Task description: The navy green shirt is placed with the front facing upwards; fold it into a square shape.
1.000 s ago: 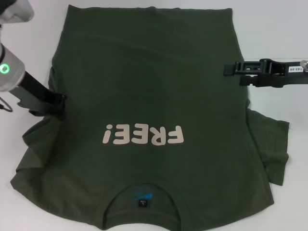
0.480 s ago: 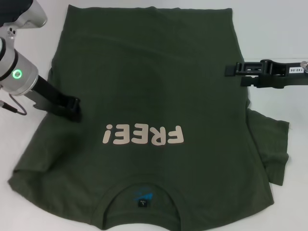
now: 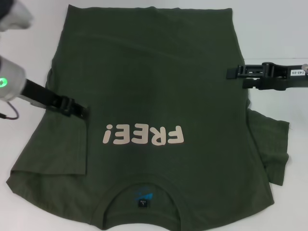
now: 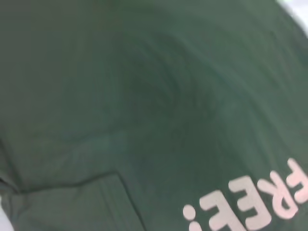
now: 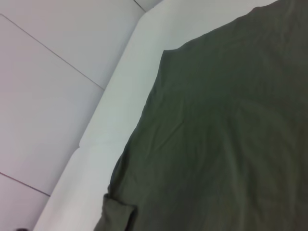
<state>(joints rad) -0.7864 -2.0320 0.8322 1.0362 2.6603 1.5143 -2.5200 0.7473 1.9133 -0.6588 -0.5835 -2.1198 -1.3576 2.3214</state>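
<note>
left gripper [image 3: 81, 110] over shirt's left side with folded-in sleeve under it, fingers' state unclear, navy green shirt [image 3: 154, 96] flat on white counter [image 3: 274, 33], cream FREE! lettering, blue collar label, right sleeve rumpled, right gripper [image 3: 233, 72] at right edge, fingers unclear

The shirt [image 3: 154, 96] lies flat, front up, covering most of the tabletop. Its collar sits at the near edge. Its left sleeve is folded inward.
</note>
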